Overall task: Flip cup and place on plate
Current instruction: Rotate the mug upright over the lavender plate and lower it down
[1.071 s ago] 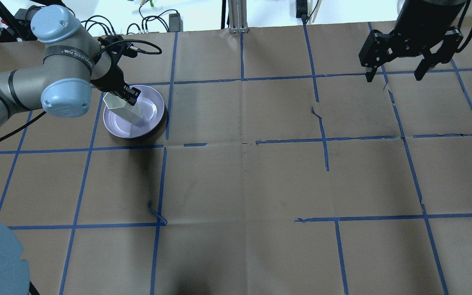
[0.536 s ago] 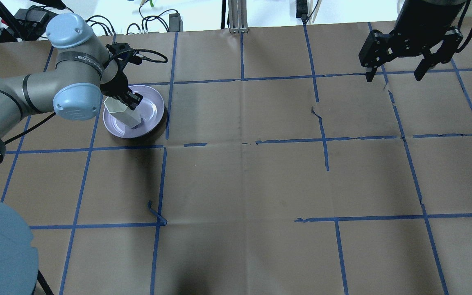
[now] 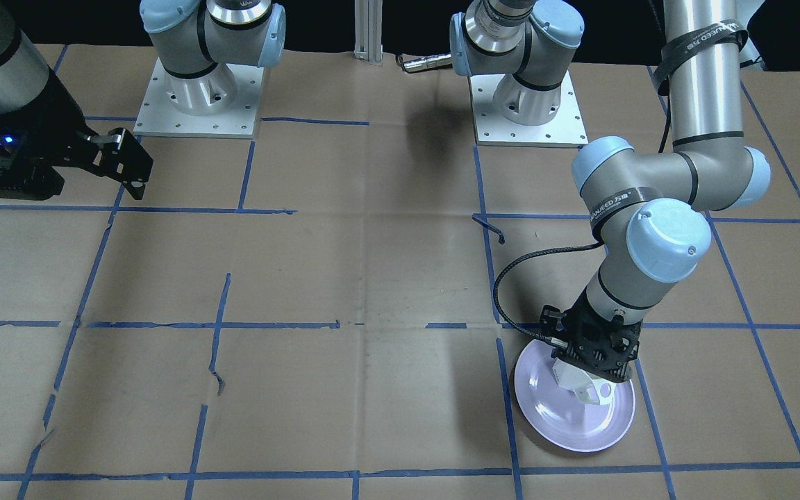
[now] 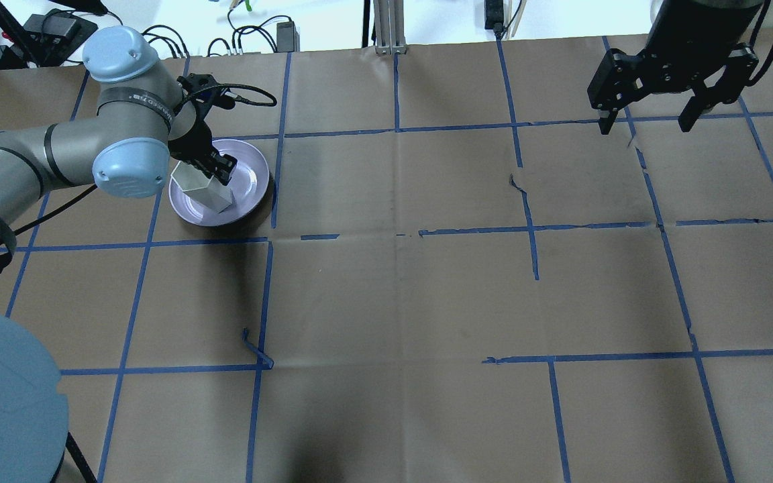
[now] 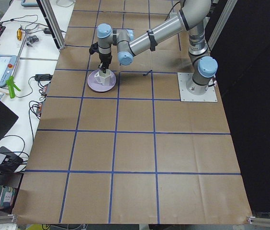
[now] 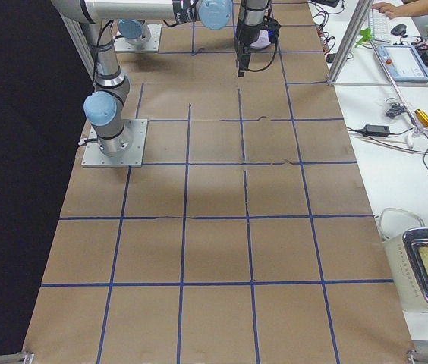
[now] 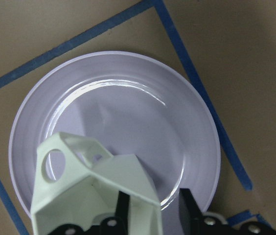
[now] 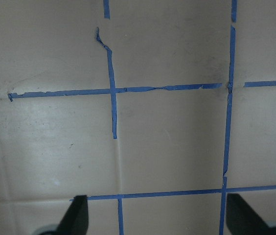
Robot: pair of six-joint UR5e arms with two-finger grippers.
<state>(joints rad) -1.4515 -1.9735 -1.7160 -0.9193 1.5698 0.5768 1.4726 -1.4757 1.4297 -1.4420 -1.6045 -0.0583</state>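
My left gripper (image 4: 215, 168) is opening to set the white faceted cup (image 4: 202, 191) down on the pale lavender plate (image 4: 252, 176) at the table's far left. The cup is nearly upright, its open rim upward and tilted a little. In the left wrist view the cup (image 7: 94, 186) fills the lower left, its angular handle toward the plate's (image 7: 128, 93) middle, and the fingers (image 7: 189, 211) are letting go of its wall. I cannot tell whether its base touches the plate. The front-facing view shows the cup (image 3: 577, 383) under the gripper (image 3: 591, 357). My right gripper (image 4: 648, 121) is open and empty at the far right.
Brown paper with a grid of blue tape covers the table (image 4: 400, 282). A loose curl of tape (image 4: 255, 352) lies in front of the plate. Cables and a metal post (image 4: 386, 27) sit along the far edge. The right wrist view shows only paper and tape.
My left arm has swung the cup from a long slant to nearly upright and lowered it toward the plate. The right arm has not moved.
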